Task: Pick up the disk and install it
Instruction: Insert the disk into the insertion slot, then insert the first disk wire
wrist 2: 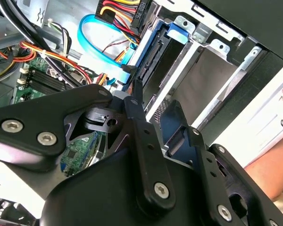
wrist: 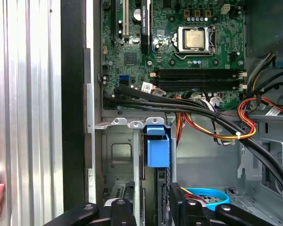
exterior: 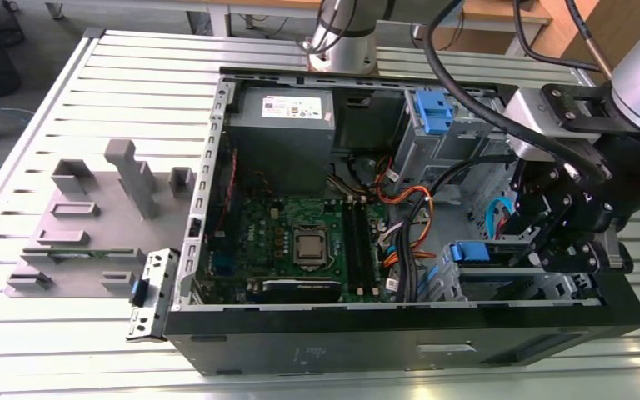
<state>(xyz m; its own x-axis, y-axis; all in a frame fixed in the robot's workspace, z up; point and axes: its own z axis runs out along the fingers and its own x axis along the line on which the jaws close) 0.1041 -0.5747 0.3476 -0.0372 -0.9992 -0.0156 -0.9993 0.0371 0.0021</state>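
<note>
One disk (wrist: 157, 149) stands slotted in the drive cage (wrist: 117, 155) at the computer case's (exterior: 409, 350) corner. The gripper (wrist: 150, 209) sits at its end, probably to seat it. Its jaws are part open.

Disk (wrist: 157, 149) mostly hidden in drive bay (wrist: 118, 155), person's arm (wrist 2: 269, 176) cut by edge.

An open black computer case (exterior: 353, 350) lies on a slatted metal table (exterior: 131, 75), showing a green motherboard (exterior: 287, 242) beside a grey power-supply box (exterior: 281, 125), with grey fixture blocks (exterior: 131, 179) towards the exterior view's left.
</note>
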